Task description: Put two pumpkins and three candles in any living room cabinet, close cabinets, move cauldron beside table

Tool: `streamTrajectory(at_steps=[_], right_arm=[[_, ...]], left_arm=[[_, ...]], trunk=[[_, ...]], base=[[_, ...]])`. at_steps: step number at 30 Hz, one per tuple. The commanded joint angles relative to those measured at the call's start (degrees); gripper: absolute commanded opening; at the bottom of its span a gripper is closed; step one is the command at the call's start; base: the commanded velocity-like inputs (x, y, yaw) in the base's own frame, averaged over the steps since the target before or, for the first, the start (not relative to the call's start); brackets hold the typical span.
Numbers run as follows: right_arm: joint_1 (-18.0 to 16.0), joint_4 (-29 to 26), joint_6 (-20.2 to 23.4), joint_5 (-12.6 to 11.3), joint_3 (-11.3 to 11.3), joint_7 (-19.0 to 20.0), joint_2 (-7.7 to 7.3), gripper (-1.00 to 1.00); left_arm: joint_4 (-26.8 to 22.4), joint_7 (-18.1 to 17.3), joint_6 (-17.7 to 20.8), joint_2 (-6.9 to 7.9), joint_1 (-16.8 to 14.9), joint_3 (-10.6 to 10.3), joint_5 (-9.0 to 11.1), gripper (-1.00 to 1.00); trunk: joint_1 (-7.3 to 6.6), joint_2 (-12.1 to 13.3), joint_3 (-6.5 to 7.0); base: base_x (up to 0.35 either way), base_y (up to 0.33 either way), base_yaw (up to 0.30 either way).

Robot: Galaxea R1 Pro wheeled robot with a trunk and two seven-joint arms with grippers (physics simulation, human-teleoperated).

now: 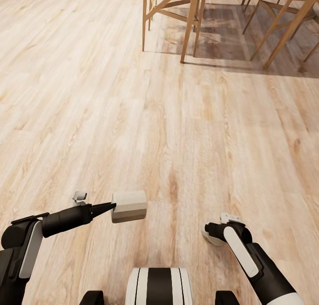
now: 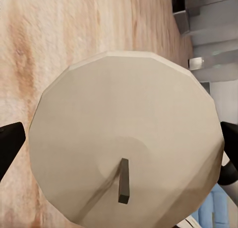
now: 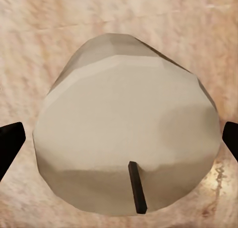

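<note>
The robot is facing down over a light wood floor [image 1: 186,132], with both arms reaching forward low in the head view. The left pincer [image 1: 108,206] is pinching a stubby cream candle [image 1: 129,206], which is lying on its side in the air above the floor, its round end pointing back toward the arm. In the left wrist view the same candle [image 2: 126,146] is showing its flat pale face with a short dark wick [image 2: 123,181] sticking out, and a dark fingertip [image 2: 9,141] is sitting against each edge of the cylinder.

The right pincer [image 1: 212,234] is pointing downward near the robot's base, and it is gripping a second candle [image 1: 210,239], of which just a pale sliver is peeking out beneath the wrist in the head view. The right wrist view is giving a close look at that second candle [image 3: 126,138], wick [image 3: 138,187] toward the camera, with the black fingertips [image 3: 10,141] pressing in at both sides and wood floor behind it.

At the far edge of the head view, the legs of wooden bar stools [image 1: 190,21] are standing on the floor, well apart from both arms. The robot's white-and-black trunk [image 1: 159,285] is showing between the arms.
</note>
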Motion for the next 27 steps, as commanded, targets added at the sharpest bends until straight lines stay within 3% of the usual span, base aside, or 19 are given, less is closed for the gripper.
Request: streamTrajectory(at_steps=[1, 6, 15, 19, 27], right_arm=[[0.0, -0.1, 0.0, -0.6, 0.2, -0.6, -0.06, 1.00], [0.0, 0.0, 0.0, -0.6, 0.2, -0.6, -0.06, 1.00], [0.0, 0.0, 0.0, -0.6, 0.2, -0.6, -0.07, 1.00], [0.0, 0.0, 0.0, -0.6, 0.2, -0.6, -0.07, 1.00], [0.0, 0.0, 0.0, -0.6, 0.2, -0.6, -0.06, 1.00]], left_arm=[[0.0, -0.2, 0.3, -0.01, 0.0, 0.1, 0.1, -1.00], [0.0, -0.2, 0.3, -0.04, 0.0, 0.2, 0.1, -1.00], [0.0, -0.2, 0.3, -0.06, 0.0, 0.3, 0.1, -1.00], [0.0, -0.2, 0.3, -0.06, 0.0, 0.3, 0.1, -1.00], [0.0, -0.2, 0.3, -0.03, 0.0, 0.3, 0.1, -1.00]], trunk=[[-0.01, 0.0, -0.03], [0.09, -0.1, -0.92], [0.09, -0.1, -0.92], [0.20, -0.1, -1.80], [0.20, -0.1, -1.80]], base=[[0.000, 0.000, 0.000], [0.000, 0.000, 0.000], [0.000, 0.000, 0.000], [0.000, 0.000, 0.000], [0.000, 0.000, 0.000]])
